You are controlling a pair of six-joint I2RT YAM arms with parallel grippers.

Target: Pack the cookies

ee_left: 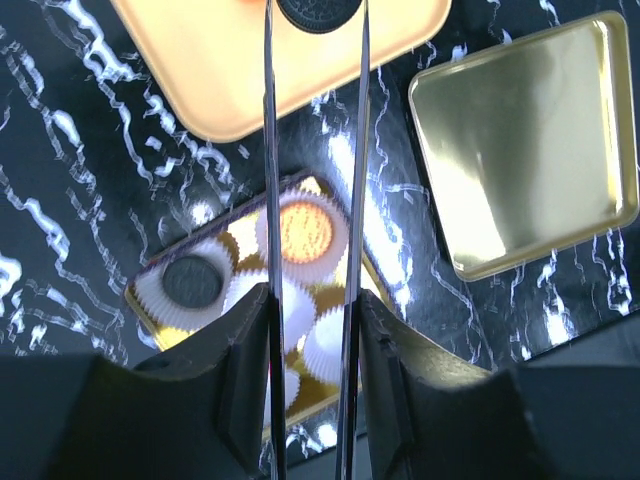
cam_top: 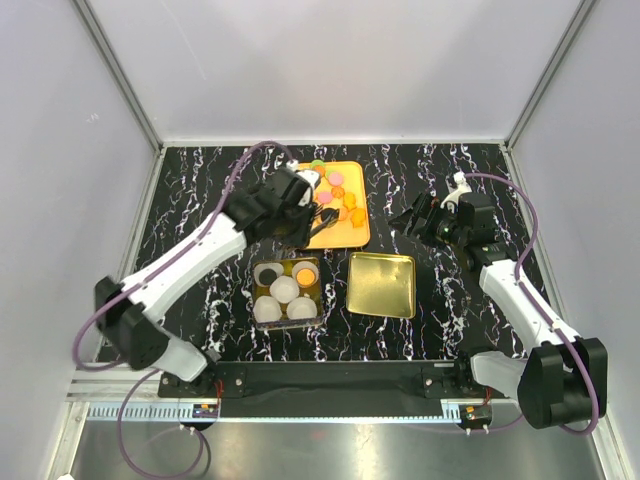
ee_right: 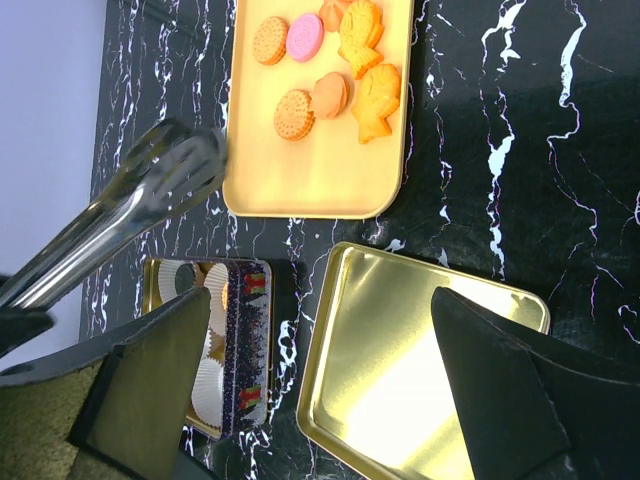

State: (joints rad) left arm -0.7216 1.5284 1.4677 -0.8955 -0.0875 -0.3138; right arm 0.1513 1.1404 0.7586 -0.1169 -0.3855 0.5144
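Several cookies (cam_top: 340, 192) lie on an orange tray (cam_top: 352, 234); they also show in the right wrist view (ee_right: 330, 70). My left gripper (cam_top: 298, 213) is shut on metal tongs (ee_left: 268, 180). The tong tips pinch a black cookie (ee_left: 318, 12) above the tray (ee_left: 250, 70). An open tin (cam_top: 287, 318) holds white paper cups. One cup holds a black cookie (ee_left: 192, 282), another an orange cookie (ee_left: 305, 232). My right gripper (ee_right: 320, 380) is open and empty above the gold lid (ee_right: 390, 370), at the right in the top view (cam_top: 425, 220).
The gold lid (cam_top: 381, 285) lies right of the tin, open side up. The tongs (ee_right: 130, 215) reach over the tray's left side in the right wrist view. White walls enclose the black marbled table (cam_top: 460, 310).
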